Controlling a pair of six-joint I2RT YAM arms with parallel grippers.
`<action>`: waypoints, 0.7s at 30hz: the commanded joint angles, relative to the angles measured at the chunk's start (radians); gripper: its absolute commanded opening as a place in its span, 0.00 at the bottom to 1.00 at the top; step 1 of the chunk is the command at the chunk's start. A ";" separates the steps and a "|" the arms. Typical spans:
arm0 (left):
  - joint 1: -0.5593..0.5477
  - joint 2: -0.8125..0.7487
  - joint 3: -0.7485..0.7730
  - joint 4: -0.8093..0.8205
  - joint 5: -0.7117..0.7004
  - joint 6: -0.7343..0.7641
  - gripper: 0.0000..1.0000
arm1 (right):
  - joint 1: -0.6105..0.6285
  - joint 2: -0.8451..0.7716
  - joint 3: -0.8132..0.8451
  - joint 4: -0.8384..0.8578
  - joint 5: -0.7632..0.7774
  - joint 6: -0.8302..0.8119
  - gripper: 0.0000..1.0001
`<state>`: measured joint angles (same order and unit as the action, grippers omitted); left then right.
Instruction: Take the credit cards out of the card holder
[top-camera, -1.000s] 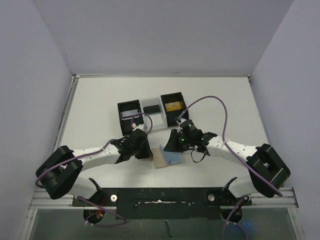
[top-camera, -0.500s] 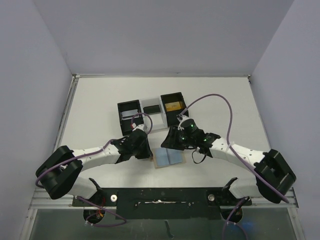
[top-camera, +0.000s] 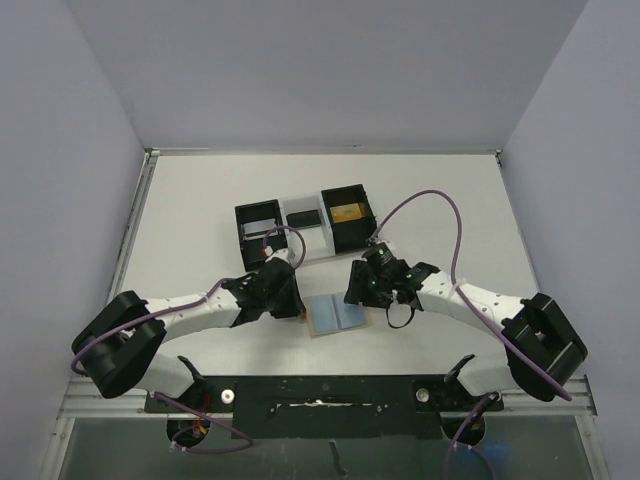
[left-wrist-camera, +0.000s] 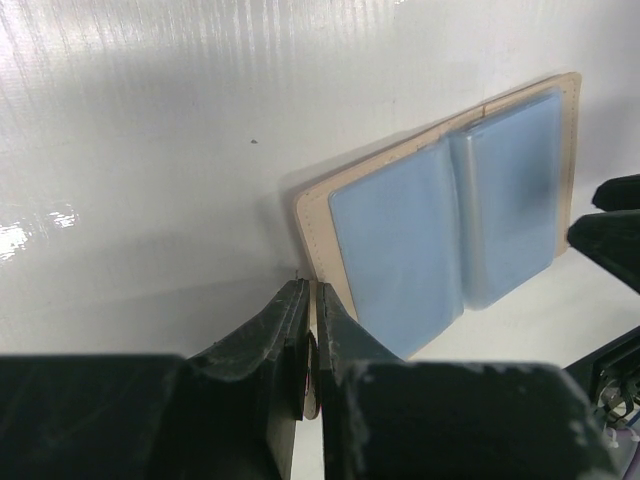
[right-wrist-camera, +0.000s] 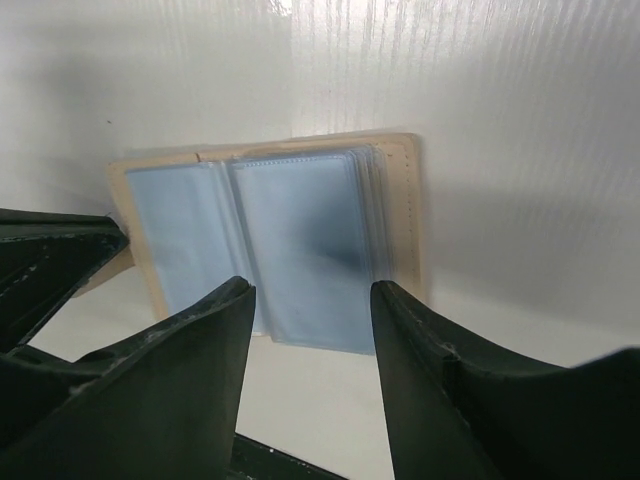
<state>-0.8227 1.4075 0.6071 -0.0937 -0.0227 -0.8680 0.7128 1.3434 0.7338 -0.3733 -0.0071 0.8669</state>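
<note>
R gripper (right-wrist-camera: 312, 292) jaws apart, empty

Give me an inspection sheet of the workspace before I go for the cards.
Surface: white table, glossy, no spills seen.
Job's things: tan card holder lies open flat between the grippers. Blue-grey plastic sleeves sit in both halves, no credit cards out.
Clutter: black-and-white three-compartment tray at the back, with a yellowish item in its right-hand compartment.
Grippers: left end effector is shut at the holder's left corner; whether it pinches the holder cannot be told. Right end effector is open over the holder.
Cables: a purple cable loops over each arm, off the holder.
Surroundings: plain grey walls on three sides.
</note>
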 joint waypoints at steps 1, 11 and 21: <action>0.000 0.011 0.046 0.024 0.016 0.017 0.07 | 0.017 0.049 0.046 0.026 -0.008 -0.028 0.51; 0.000 0.007 0.046 0.020 0.019 0.018 0.07 | 0.056 0.126 0.095 0.006 0.008 -0.042 0.38; 0.000 0.018 0.046 0.022 0.022 0.022 0.06 | 0.092 0.119 0.138 -0.027 0.029 -0.043 0.21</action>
<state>-0.8227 1.4147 0.6071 -0.0937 -0.0162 -0.8593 0.7948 1.4712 0.8356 -0.4179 0.0235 0.8345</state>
